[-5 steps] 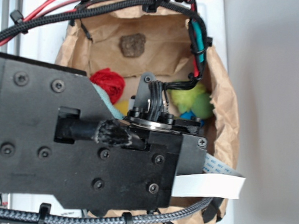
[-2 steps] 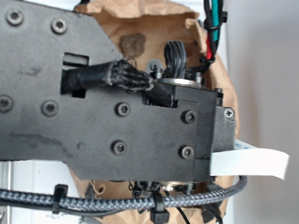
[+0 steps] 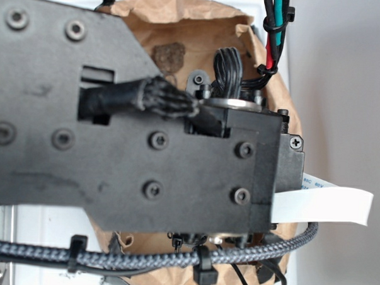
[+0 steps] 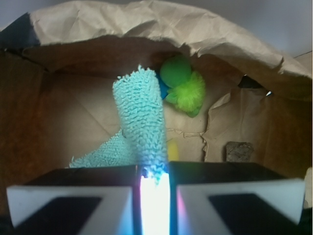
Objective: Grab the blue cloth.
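One black robot arm [image 3: 133, 140] fills the exterior view, hiding the crumpled brown paper bag's [image 3: 182, 28] contents. From the wrist, the gripper [image 4: 155, 188] clenches the long pale teal-blue fuzzy cloth [image 4: 142, 122], whose long axis rises straight from the jaws.

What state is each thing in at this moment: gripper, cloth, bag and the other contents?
gripper: shut on the blue cloth.
blue cloth: pinched between the fingers, one end standing up, the rest trailing on the bag floor.
paper bag: open, rim crumpled.
green fuzzy toy: lying loose by the back wall.
dark rock: resting on the floor, untouched.
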You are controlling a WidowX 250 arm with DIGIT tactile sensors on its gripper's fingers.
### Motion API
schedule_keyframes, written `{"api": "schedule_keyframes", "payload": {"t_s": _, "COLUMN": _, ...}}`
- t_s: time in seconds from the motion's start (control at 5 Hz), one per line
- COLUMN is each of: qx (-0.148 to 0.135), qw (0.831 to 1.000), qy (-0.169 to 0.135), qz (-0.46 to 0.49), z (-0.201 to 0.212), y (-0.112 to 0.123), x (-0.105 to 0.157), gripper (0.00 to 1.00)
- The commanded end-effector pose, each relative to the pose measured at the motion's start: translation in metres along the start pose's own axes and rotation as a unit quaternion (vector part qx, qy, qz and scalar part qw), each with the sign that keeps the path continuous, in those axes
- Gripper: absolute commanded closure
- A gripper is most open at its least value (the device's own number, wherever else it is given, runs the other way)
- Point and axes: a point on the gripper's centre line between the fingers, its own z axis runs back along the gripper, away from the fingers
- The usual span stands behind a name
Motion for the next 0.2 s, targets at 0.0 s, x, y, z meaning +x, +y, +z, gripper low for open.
{"api": "schedule_keyframes", "payload": {"t_s": 0.0, "qx": 0.006, "qw": 0.999, "qy": -0.030, "qz": 0.008, "z": 0.0143, "y": 0.0018, "x": 0.0001, "gripper": 1.00}}
